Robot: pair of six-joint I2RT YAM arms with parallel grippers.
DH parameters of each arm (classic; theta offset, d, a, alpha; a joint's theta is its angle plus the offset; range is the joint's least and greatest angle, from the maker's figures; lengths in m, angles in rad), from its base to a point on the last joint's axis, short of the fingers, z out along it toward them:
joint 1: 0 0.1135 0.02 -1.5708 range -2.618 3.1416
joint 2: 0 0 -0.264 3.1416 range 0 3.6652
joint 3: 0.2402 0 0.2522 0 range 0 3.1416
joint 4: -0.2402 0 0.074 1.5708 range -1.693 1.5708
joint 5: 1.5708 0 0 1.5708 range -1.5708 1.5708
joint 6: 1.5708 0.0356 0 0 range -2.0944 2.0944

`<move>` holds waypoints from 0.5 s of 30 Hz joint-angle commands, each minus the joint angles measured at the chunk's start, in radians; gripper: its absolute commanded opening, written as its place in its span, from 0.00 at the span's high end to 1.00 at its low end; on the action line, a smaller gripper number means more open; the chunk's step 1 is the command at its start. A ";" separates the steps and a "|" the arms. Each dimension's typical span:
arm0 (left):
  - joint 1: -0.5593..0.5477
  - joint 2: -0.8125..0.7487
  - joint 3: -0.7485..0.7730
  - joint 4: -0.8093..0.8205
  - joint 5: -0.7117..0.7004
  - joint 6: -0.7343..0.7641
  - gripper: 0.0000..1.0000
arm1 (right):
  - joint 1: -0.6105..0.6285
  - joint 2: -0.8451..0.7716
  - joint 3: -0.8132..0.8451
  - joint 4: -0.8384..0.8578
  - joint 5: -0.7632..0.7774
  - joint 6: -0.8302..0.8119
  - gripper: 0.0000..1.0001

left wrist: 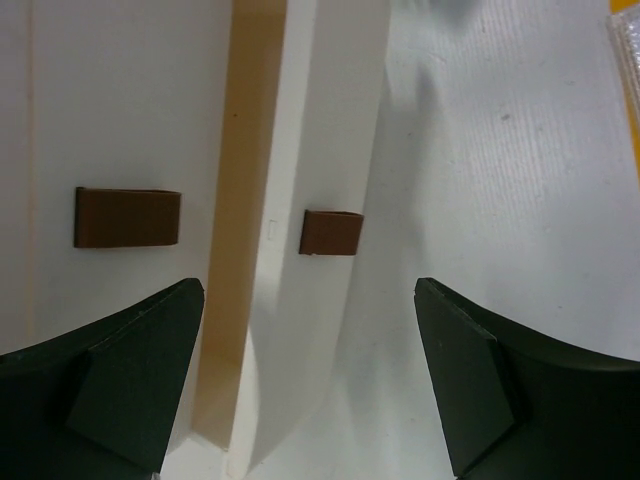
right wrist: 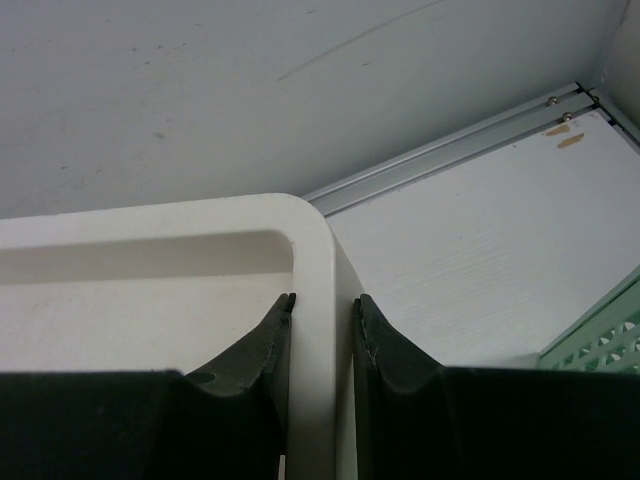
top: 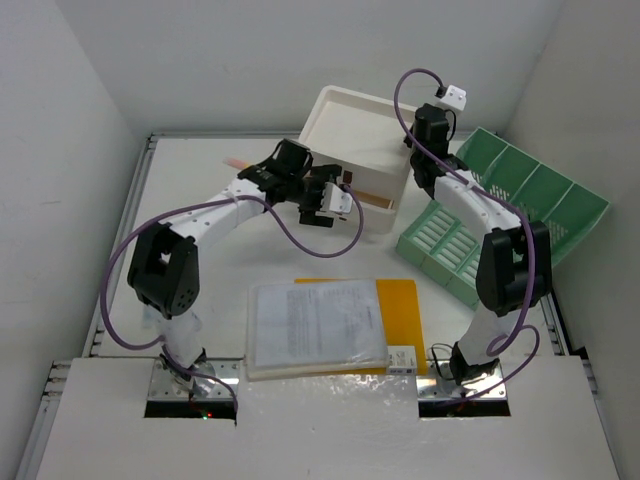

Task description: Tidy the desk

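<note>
From the top external view, the table [top: 220, 270] is a large flat matte-white slab that fills the floor of the scene between pale walls. Silver metal rails run along its 9 o'clock and 3 o'clock edges. Its wider span appears to run from 9 to 3 o'clock, and its far edge lies square to the back wall at 12.

A white drawer box [top: 355, 140] sits toward 12 o'clock with its brown-handled face turned toward 6. A green slotted file rack [top: 500, 215] lies just beside it at 3 o'clock. Near the 6 o'clock edge a sleeve of printed papers [top: 315, 325] lies over a yellow folder [top: 402, 305]. The left pincer [top: 325, 208] hangs in front of the box's handled face. The right pincer [top: 418, 175] reaches down onto the box's 3 o'clock rim.

In the left wrist view, the left pincer [left wrist: 310, 385] stands wide apart with nothing between its dark fingers [left wrist: 130, 400]. Two brown handles [left wrist: 128, 217] on the box fronts sit ahead of it. Bare ribbed white table [left wrist: 500, 200] spreads toward 3 o'clock.

In the right wrist view, the right pincer [right wrist: 322, 340] is clamped on the box's rounded corner rim [right wrist: 315, 240], one finger on each side of the wall. Beyond it, the table [right wrist: 480, 260] runs up to a silver rail [right wrist: 450, 150] at the grey wall. A corner of the green rack [right wrist: 600, 340] shows at 4 o'clock.
</note>
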 commanded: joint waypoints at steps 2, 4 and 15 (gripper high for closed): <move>-0.002 0.020 0.041 0.060 0.024 0.010 0.15 | 0.031 0.056 -0.042 -0.134 -0.168 0.016 1.00; 0.000 0.071 0.059 0.035 0.007 0.015 0.17 | 0.031 0.056 -0.041 -0.136 -0.169 0.016 1.00; -0.013 0.187 0.123 -0.028 -0.015 0.055 0.46 | 0.031 0.076 -0.022 -0.145 -0.175 0.050 1.00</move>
